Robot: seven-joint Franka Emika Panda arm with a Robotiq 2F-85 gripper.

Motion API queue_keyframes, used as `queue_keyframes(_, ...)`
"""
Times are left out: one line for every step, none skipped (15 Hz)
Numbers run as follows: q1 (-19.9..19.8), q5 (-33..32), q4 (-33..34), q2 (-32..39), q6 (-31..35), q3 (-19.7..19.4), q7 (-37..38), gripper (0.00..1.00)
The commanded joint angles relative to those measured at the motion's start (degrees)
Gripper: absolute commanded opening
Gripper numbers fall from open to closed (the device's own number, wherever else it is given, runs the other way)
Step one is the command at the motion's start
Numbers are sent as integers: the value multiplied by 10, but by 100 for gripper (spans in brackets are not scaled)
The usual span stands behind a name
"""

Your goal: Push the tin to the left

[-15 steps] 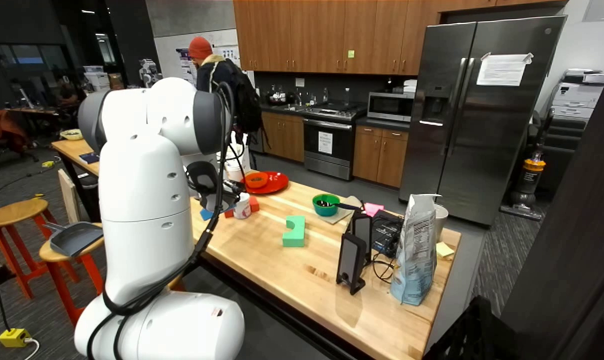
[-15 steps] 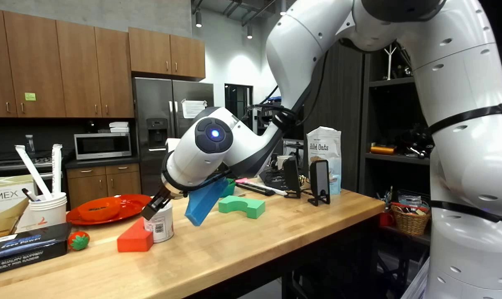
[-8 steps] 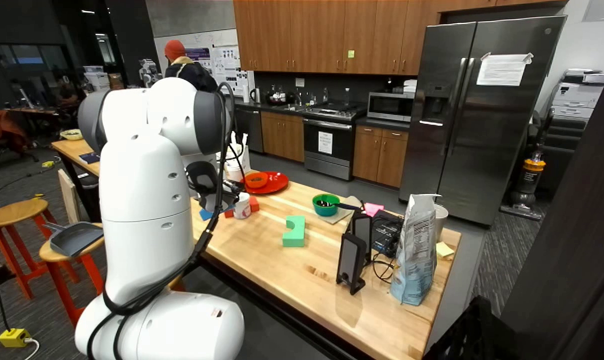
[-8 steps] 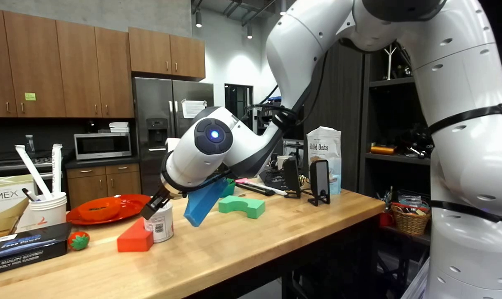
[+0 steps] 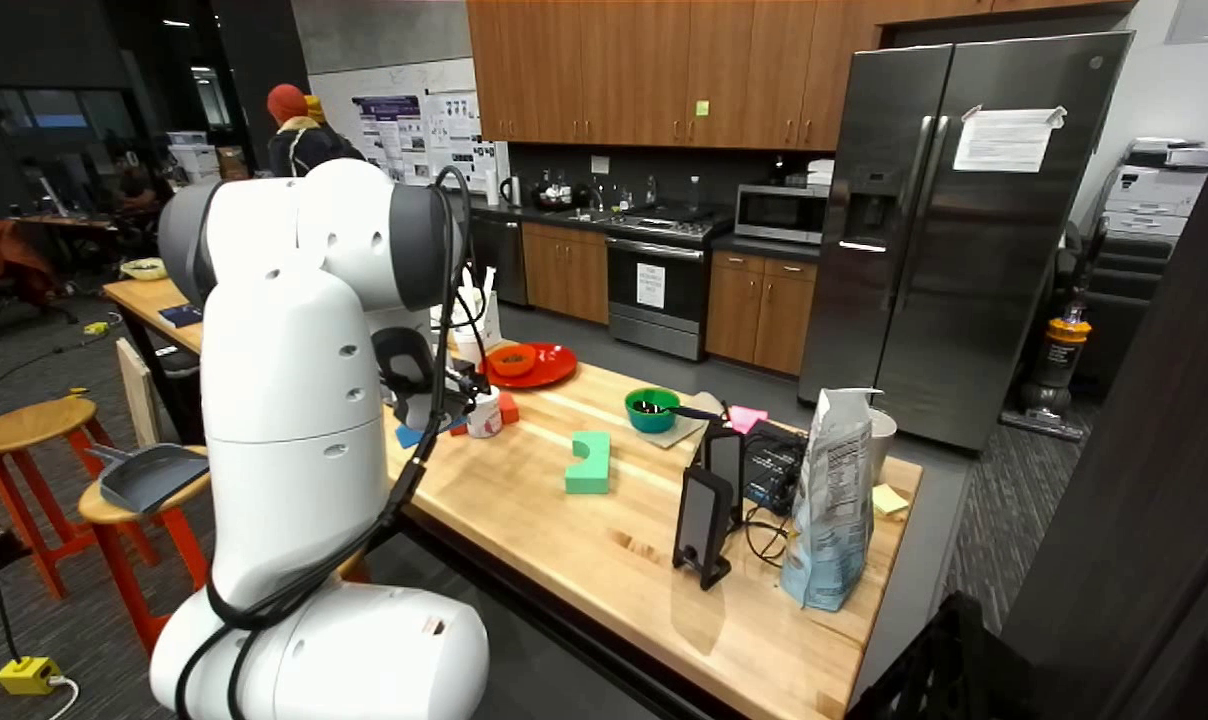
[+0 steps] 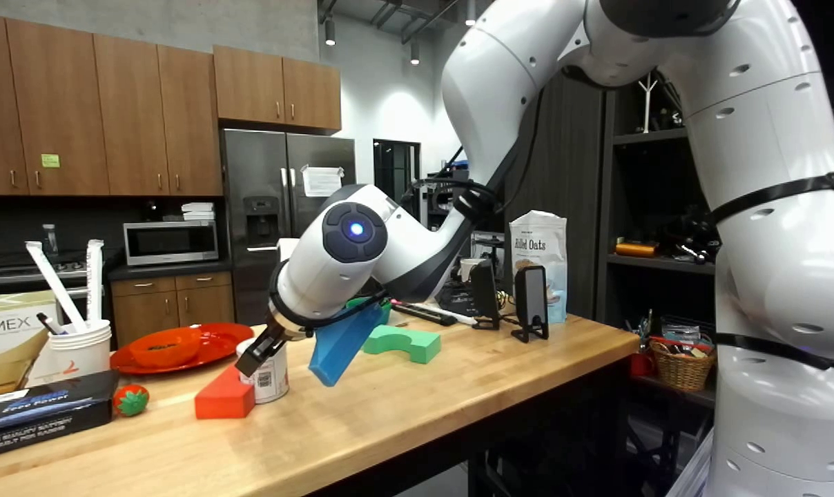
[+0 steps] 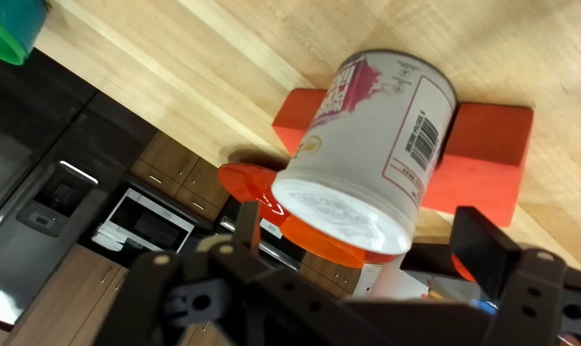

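Observation:
The tin is a white cylinder with a pale lid, a pink print and a barcode. It stands upright on the wooden table in both exterior views. In the wrist view the tin lies just beyond the fingers, its lid towards them. My gripper is open, with nothing held between its fingers. In both exterior views the gripper is at the tin's upper part, overlapping it in the picture. I cannot tell whether it touches the tin.
A red block is close against the tin and shows on both its sides in the wrist view. A red plate with an orange bowl, a toy strawberry and a black box are near. A green block stands farther off.
My gripper has moved slightly down at the tin's top, and the wrist has tilted a little. The tin and the red block have not moved. A person in the background has walked left.

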Motion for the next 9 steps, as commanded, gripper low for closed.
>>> queue_keyframes(-8, 2, 0, 0, -2, 9, -3, 100)
queue_keyframes(-8, 2, 0, 0, -2, 9, -3, 100)
queue_keyframes(-19, 16, -5, -7, 38, 10, -11, 100)
queue_keyframes(-23, 23, -8, -10, 61, 9, -20, 100)
queue_keyframes(-30, 36, -5, -8, 93, 7, -37, 100)
queue_keyframes(-33, 52, -5, -7, 109, 6, -57, 100)
queue_keyframes(-30, 69, -4, -5, 127, -1, -76, 100)
queue_keyframes(-33, 91, -6, -5, 133, -1, -99, 100)
queue_keyframes(-36, 113, -7, -4, 144, -1, -118, 100)
